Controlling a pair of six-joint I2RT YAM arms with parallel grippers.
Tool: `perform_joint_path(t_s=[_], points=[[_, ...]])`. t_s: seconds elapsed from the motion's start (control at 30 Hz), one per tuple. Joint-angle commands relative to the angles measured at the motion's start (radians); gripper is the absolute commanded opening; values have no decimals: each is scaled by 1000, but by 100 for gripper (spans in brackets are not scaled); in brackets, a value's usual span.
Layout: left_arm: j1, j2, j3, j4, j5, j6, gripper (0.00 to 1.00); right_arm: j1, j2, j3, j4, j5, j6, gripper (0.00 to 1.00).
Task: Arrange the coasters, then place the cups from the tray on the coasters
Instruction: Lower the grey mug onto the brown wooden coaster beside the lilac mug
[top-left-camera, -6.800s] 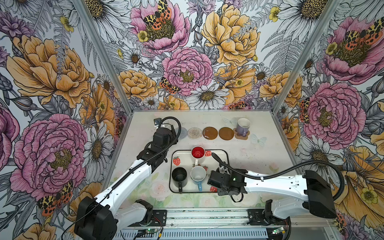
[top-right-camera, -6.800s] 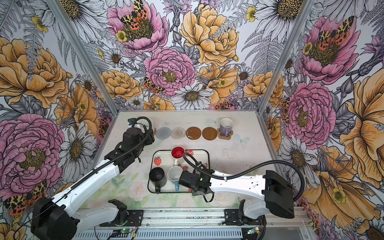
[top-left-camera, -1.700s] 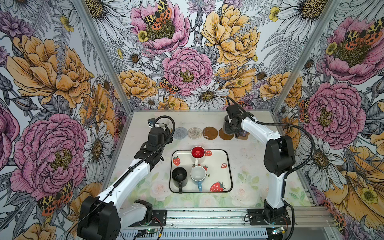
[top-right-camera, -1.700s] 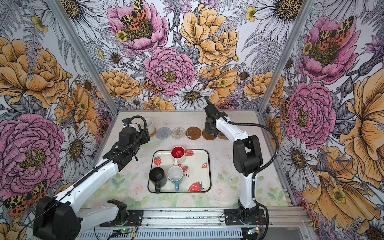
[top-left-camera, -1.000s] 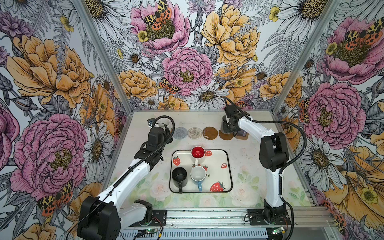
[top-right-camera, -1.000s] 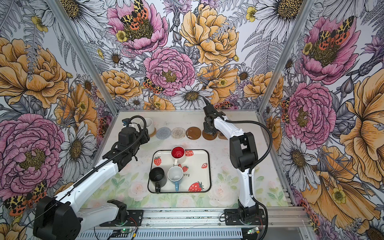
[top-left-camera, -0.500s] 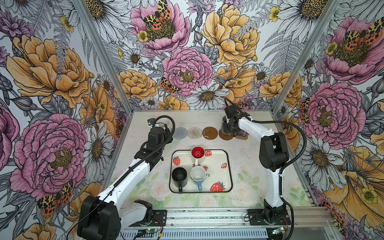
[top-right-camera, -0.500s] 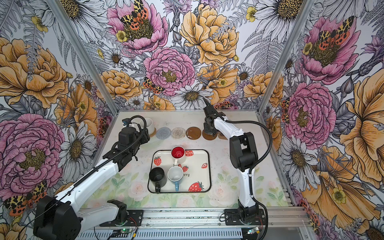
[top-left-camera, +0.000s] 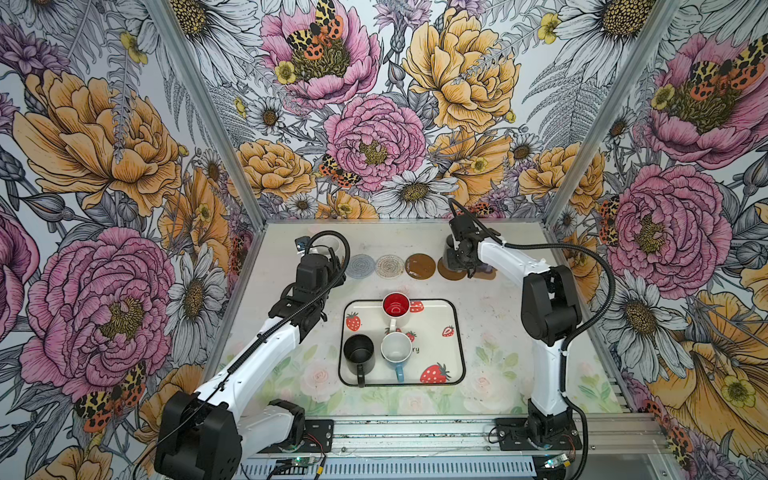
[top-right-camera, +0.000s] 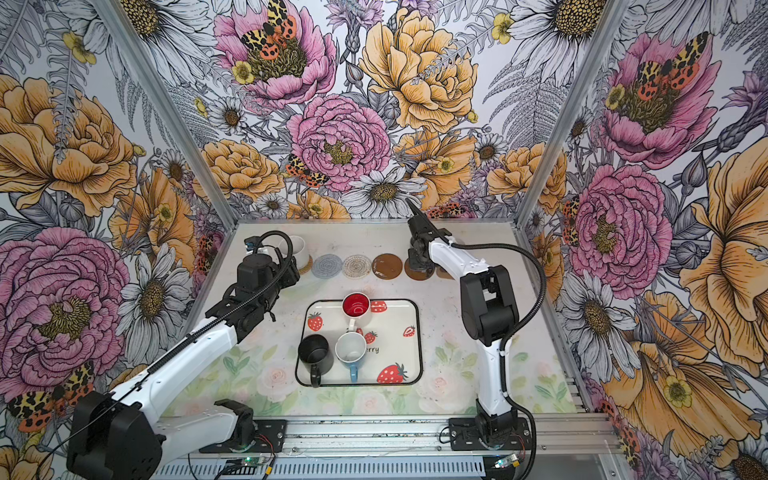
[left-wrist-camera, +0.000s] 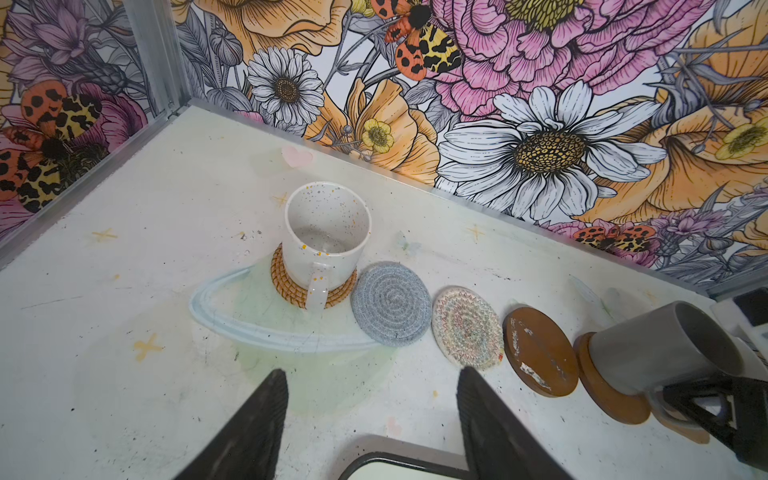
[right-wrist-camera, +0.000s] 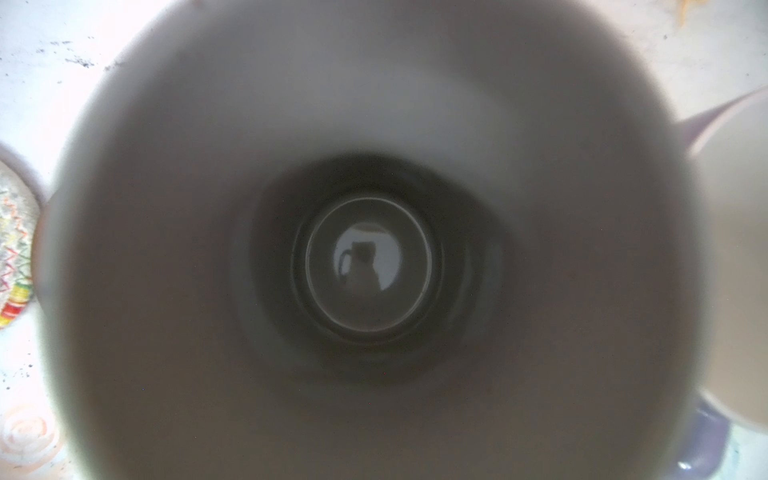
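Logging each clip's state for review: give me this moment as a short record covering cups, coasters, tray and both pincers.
left pincer: open, empty, facing white mug
white mug: upright on rattan coaster
right pincer: shut on grey mug at its handle
grey mug: base on a brown disc
bare coasters: blue-grey woven mat, beaded mat, second brown disc
tray: red-lined mug, black mug, light blue mug
lavender mug: beside grey mug, mostly hidden
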Motion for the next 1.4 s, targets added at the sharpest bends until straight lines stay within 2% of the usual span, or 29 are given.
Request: perform_joint_path(t_s=[0.0,1.37], points=[[-2,-13,-2,15,7,-22,66,3,-75,2,41,31,11,0],[-7,-14,-2,12,5,-19,66,32,-95,-52,53,30,27,0]])
